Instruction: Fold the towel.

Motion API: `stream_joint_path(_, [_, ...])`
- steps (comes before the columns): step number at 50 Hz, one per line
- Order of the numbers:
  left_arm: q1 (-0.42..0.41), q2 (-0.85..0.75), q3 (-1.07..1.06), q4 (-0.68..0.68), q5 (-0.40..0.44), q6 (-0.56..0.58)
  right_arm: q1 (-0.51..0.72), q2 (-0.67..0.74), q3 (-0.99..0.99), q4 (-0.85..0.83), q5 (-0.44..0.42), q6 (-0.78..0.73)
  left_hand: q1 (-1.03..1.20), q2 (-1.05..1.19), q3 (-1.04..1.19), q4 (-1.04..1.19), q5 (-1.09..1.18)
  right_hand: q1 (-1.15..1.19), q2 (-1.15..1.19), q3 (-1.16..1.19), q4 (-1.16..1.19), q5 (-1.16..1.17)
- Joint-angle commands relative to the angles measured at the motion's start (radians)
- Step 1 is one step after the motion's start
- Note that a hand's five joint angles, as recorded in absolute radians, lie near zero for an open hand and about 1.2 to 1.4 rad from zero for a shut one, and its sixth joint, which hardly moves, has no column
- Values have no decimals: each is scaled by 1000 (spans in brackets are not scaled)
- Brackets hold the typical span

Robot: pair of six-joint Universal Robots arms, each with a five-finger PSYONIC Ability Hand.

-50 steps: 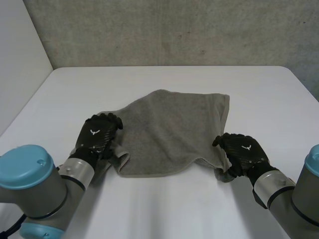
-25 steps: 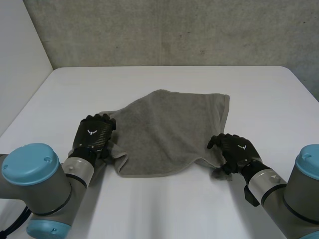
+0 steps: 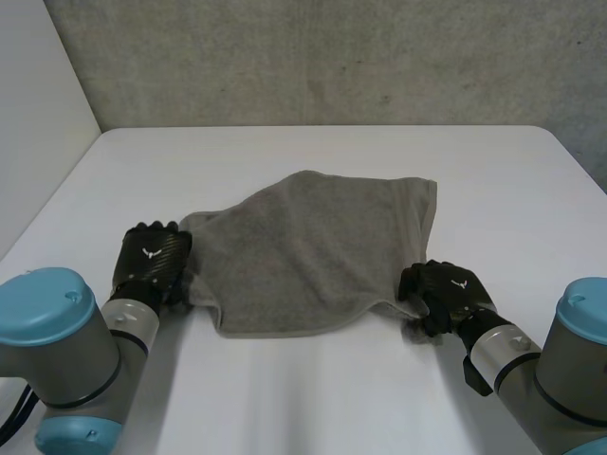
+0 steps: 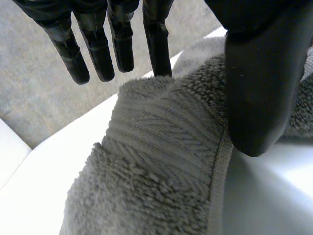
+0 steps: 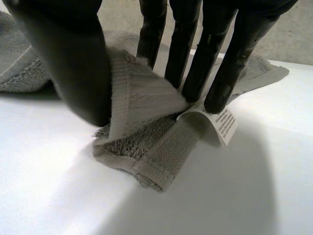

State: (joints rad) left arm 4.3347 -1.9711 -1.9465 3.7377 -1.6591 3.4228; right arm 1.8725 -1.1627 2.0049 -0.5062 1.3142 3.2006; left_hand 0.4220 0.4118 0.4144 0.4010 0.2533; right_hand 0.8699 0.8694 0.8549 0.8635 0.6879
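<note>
The left hand point(image 3: 149, 265), thumb pressing a raised ridge of the towel point(image 3: 313, 246), its straight fingers open, has slid out toward 9 o'clock in the head view. It has dragged the left corner along, so the tuck there has flattened, while the right hand point(image 3: 444, 292), clamped thumb-to-fingers on the near-right corner by the white label point(image 5: 222, 122), has edged slightly toward 9 o'clock. This looks like spreading before any fold; the towel lies on the white table point(image 3: 313, 398), running toward 3 o'clock from the left hand and 11 o'clock from the right.

Bright even light, soft shadow under towel point(image 3: 313, 246)
</note>
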Motion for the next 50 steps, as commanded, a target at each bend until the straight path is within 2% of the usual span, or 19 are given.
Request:
stream_joint_path(1, [2, 14, -11, -59, -4, 9, -9, -3, 3, -12, 3, 1, 18, 28, 25, 39, 12, 437, 438, 452, 444, 445])
stream_joint_path(2, [2, 15, -11, -65, -4, 9, -12, -11, 5, -18, 5, 1, 23, 34, 31, 44, 18, 525, 526, 540, 532, 533])
stream_joint_path(11, [3, 23, -11, -64, -8, 9, -35, -100, 20, -37, 11, 2, 23, 34, 31, 44, 18, 526, 527, 541, 533, 534])
stream_joint_path(13, [8, 31, -12, -59, -19, 9, -85, -115, 34, -35, 11, 2, 23, 34, 31, 44, 18, 526, 527, 541, 533, 534])
stream_joint_path(18, [9, 37, -11, -55, -31, 9, -124, -156, 58, -37, 10, 2, 23, 34, 31, 44, 18, 526, 527, 541, 533, 534])
stream_joint_path(35, [26, 34, -8, -55, -34, 18, -128, -196, 63, -37, 11, 2, 50, 60, 57, 71, 44, 526, 527, 541, 533, 534])
stream_joint_path(42, [65, 37, -11, -50, -34, 68, -185, -207, 64, -29, 13, 1, 94, 104, 101, 115, 88, 526, 527, 541, 533, 534])
stream_joint_path(50, [75, 38, -14, -50, -34, 75, -216, -247, 72, -29, 13, 2, 70, 81, 78, 91, 65, 526, 527, 541, 533, 534])
